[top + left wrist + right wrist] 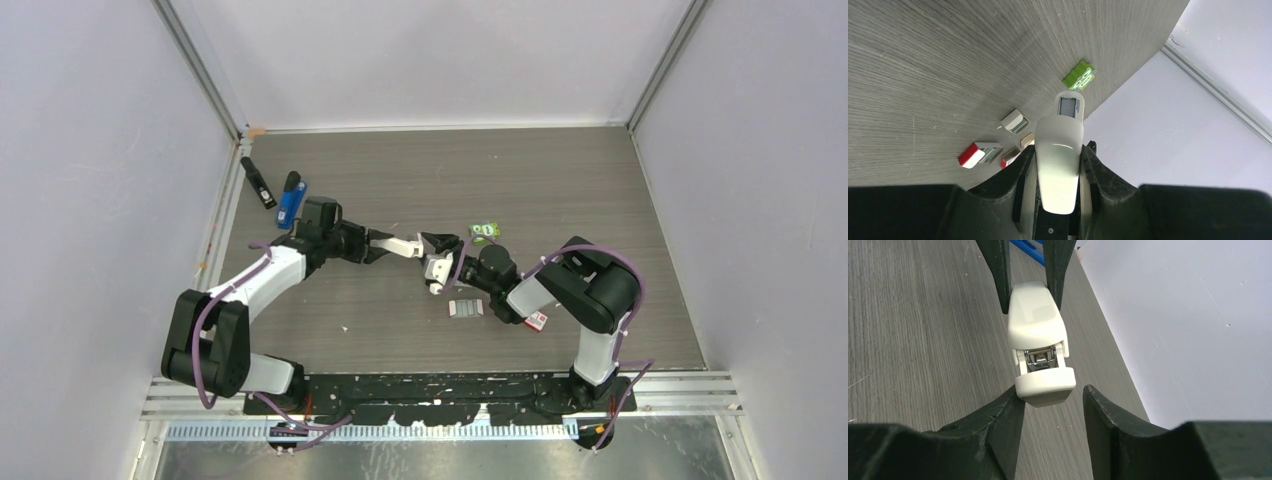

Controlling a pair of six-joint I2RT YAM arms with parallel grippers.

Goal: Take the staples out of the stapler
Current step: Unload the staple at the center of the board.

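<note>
My left end effector (pixel 1059 150) is clamped on the rear body of the white stapler (pixel 1035 315) and holds it above the worktop (pixel 400 340), nose pointing toward the other arm. My right end effector (pixel 1052 392) sits around that nose with its jaws apart. One finger (pixel 1005 425) is at, or just touching, the edge of the nose. The other (pixel 1100 415) shows a clear gap, so I count nothing as gripped on that side.

The stapler looks open, a smooth cream-white shell with a rounded cap. In the right wrist view I see bright metal in the mouth under the cap. In the left wrist view a small grey ribbed patch shows in the window at the nose. I cannot tell whether that is a loaded strip.

As I judge it, this stapler is not yet unloaded. Whatever is inside has to be taken out and put down.

Further out, below the right end effector, a flat grey ribbed piece lies on the worktop. I take it for staples (pixel 465 308), though it is small from above. That suggests part of the job may be done. A red-and-white box (pixel 537 321) lies just beside the right arm, and a green packet (pixel 486 231) lies behind the end effectors. A blue stapler (pixel 291 200) and a black stapler (pixel 258 183) lie at the far left
</note>
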